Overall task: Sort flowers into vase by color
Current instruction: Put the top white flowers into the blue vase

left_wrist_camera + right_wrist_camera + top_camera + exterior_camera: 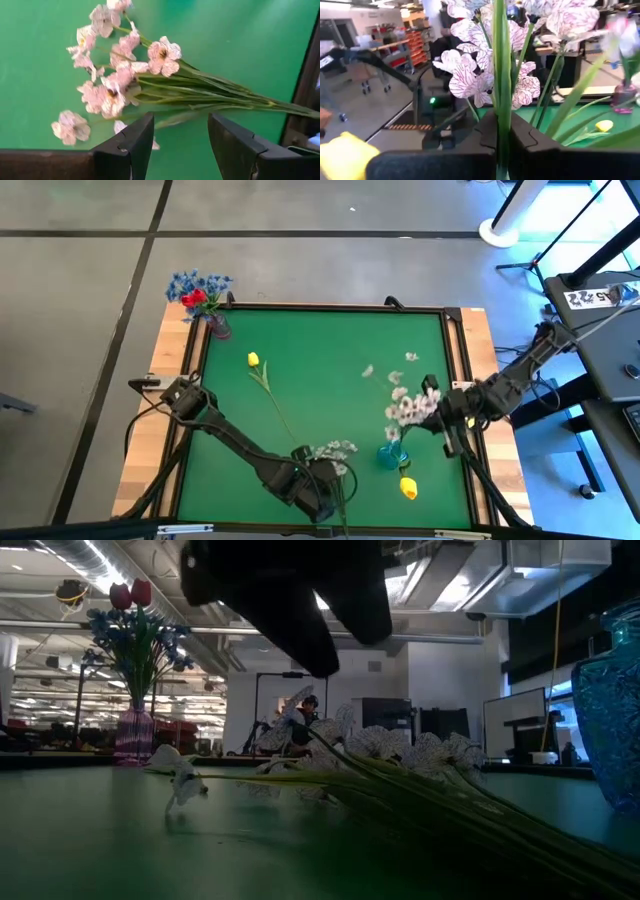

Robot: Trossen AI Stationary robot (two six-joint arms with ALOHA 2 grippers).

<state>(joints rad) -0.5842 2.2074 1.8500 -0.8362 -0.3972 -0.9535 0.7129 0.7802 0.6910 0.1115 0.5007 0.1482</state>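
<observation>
White sprays number two: one [333, 450] lies low center on the green counter [320, 360] before the spread left tool [180, 145]; the right tool [501, 145] pinches the other [405, 408] over the teal vase [390, 455]. One yellow tulip lies apart; another stands in the teal vase. All views but the left wrist's show the purple vase [134, 735].

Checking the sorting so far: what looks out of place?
In the small purple vase at the table's far-left corner, red tulip buds stand mixed with blue blossom sprigs, two colours sharing one vase.
</observation>
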